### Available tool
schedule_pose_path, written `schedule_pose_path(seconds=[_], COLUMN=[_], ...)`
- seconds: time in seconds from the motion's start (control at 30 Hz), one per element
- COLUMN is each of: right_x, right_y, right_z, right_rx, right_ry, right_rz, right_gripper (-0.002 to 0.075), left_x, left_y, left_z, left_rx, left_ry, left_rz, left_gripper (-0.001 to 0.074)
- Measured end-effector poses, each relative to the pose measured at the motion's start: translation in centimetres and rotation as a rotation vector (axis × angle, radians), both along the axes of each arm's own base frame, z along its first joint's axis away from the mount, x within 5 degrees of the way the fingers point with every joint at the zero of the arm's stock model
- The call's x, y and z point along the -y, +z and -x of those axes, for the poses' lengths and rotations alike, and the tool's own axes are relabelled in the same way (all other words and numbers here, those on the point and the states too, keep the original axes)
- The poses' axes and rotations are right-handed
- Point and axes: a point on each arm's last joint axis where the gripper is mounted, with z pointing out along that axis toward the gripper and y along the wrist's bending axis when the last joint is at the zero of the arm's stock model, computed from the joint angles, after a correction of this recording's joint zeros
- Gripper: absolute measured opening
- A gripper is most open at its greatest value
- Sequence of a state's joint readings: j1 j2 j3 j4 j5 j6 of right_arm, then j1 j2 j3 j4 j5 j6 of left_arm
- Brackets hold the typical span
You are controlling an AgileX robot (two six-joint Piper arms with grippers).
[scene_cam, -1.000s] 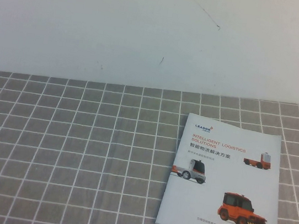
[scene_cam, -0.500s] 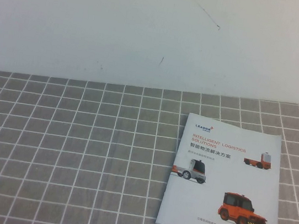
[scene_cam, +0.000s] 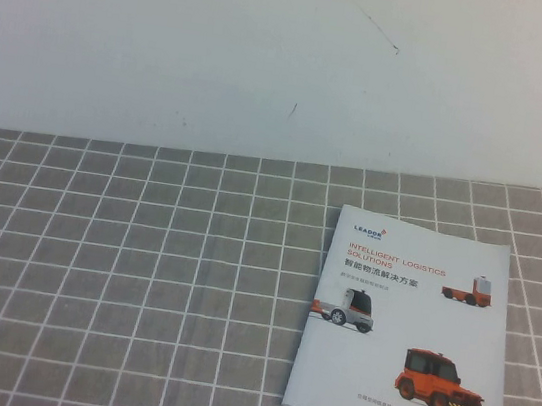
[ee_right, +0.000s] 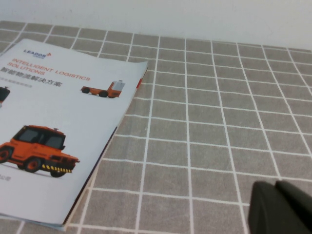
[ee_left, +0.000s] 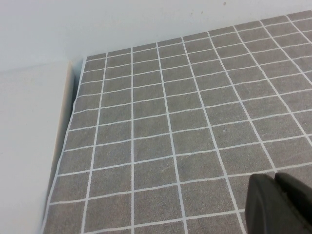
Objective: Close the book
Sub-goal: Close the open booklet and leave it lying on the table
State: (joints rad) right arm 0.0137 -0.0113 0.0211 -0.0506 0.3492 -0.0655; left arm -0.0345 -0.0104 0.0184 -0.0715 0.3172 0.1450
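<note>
A bench (scene_cam: 90, 269) with a grey surface ruled in a white grid fills the lower half. Behind it rises a plain pale wall (scene_cam: 221, 55) with a few small dark scuffs (scene_cam: 291, 109). A white slab (ee_left: 29, 146) borders the bench's left edge. The light is soft and even.

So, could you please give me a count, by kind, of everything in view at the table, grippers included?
Brochure, closed, cover up, on the cloth's right side: 1
Grey checked tablecloth: 1
Grippers: 2 (left gripper over bare cloth; right gripper over the cloth beside the brochure; both shut)
Total: 4
</note>
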Motion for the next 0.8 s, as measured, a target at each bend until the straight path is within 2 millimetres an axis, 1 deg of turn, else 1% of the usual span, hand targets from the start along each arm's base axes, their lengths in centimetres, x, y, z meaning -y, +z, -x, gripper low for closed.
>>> schedule_pose_path(seconds=[0.17, 0.4, 0.8], right_x=[0.0, 0.0, 0.0], right_y=[0.0, 0.0, 0.0], right_z=[0.0, 0.0, 0.0], right_rx=[0.0, 0.0, 0.0], right_ry=[0.0, 0.0, 0.0], right_rz=[0.0, 0.001, 0.001], right_gripper=[-0.0002, -0.0002, -0.0002], left_x=[0.0, 0.0, 0.0], left_y=[0.0, -0.01, -0.01], left_z=[0.0, 0.0, 0.0], left_rx=[-0.001, -0.01, -0.011], left_ry=[0.004, 0.044, 0.044], left_rz=[0.013, 0.157, 0.159], left_gripper=[-0.0004, -0.0004, -0.0004])
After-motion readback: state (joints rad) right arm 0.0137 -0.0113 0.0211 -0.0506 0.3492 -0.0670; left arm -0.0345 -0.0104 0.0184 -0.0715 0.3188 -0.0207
